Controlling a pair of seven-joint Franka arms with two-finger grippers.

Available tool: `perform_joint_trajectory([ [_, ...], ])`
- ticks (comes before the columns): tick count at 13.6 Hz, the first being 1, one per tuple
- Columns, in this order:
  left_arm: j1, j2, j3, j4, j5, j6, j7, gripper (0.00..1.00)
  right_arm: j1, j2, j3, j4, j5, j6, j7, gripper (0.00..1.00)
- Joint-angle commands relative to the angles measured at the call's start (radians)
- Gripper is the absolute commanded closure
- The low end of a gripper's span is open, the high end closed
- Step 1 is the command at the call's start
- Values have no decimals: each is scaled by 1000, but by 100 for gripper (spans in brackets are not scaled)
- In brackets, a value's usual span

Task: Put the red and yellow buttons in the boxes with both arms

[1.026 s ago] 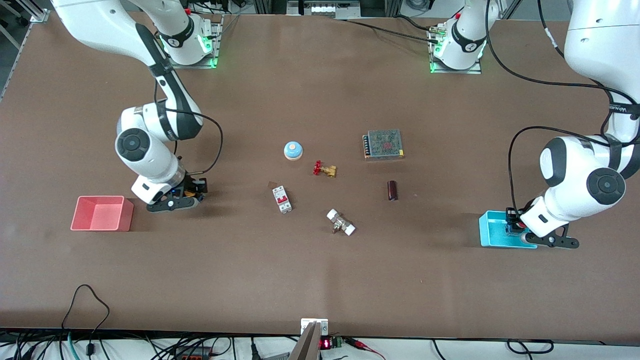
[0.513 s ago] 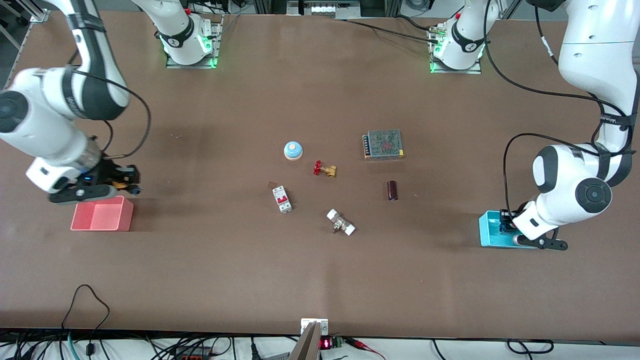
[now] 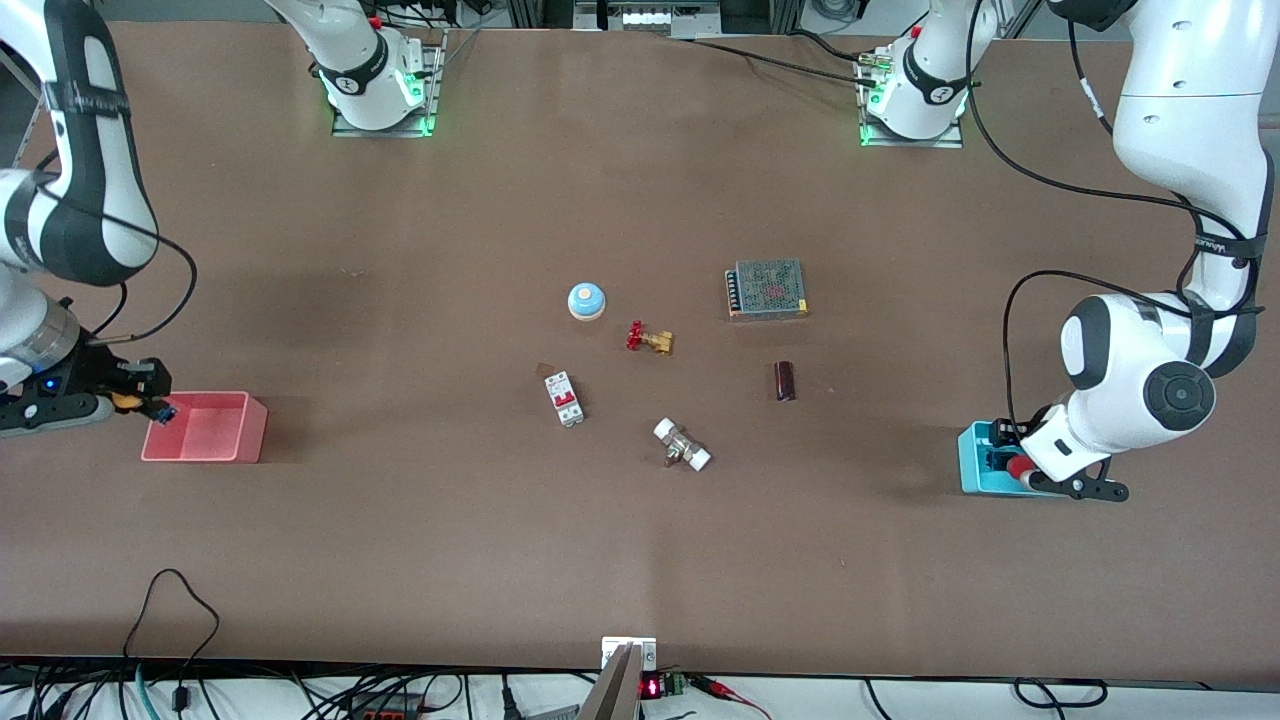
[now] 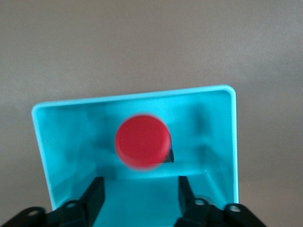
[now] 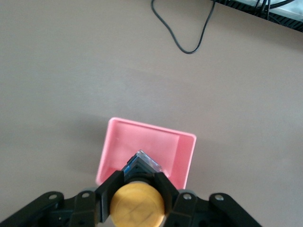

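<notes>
My left gripper (image 3: 1006, 462) is open over the cyan box (image 3: 970, 462). In the left wrist view its black fingers (image 4: 97, 191) stand apart, and the gripper (image 4: 140, 184) holds nothing. The red button (image 4: 142, 141), blurred, is free of them inside the cyan box (image 4: 213, 137); it also shows in the front view (image 3: 1019, 468). My right gripper (image 3: 140, 396) is shut on the yellow button (image 3: 125, 402) over the pink-red box (image 3: 210, 430), at its rim toward the right arm's end. In the right wrist view the gripper (image 5: 137, 183) clamps the yellow button (image 5: 137, 206) above the pink-red box (image 5: 156, 142).
Mid-table lie a blue dome (image 3: 586, 300), a brass valve with a red handle (image 3: 648, 338), a grey mesh-topped unit (image 3: 767, 288), a dark cylinder (image 3: 785, 380), a white-red breaker (image 3: 565, 398) and a white fitting (image 3: 682, 445). A black cable (image 5: 187, 33) loops near the front edge.
My right arm has carried the yellow button from the table beside the pink-red box to over its rim. My left gripper has stayed over the cyan box, and the red button is now free of its fingers.
</notes>
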Motion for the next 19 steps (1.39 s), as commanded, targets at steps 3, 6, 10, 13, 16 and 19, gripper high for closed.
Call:
perform_joint_trajectory([
  [3, 9, -65, -15, -1, -6, -39, 14, 0, -17, 108, 5, 43, 38, 106, -34, 69],
  [6, 7, -115, -18, -9, -17, -108, 14, 0, -16, 128, 5, 36, 100, 100, -57, 69],
  [10, -14, -269, -23, -61, -20, -174, 9, 0, -16, 158, 5, 27, 107, 96, -119, 69],
  [13, -54, -400, -23, -65, -30, -254, 4, 0, -22, 186, 5, 22, 106, 97, -145, 69],
  [16, -74, -503, -22, -64, -58, -327, -51, 0, -23, 203, 5, 22, 106, 97, -160, 69],
  [19, -72, -595, -23, -50, -67, -454, -120, 0, -25, 204, 5, 13, 107, 96, -168, 69],
])
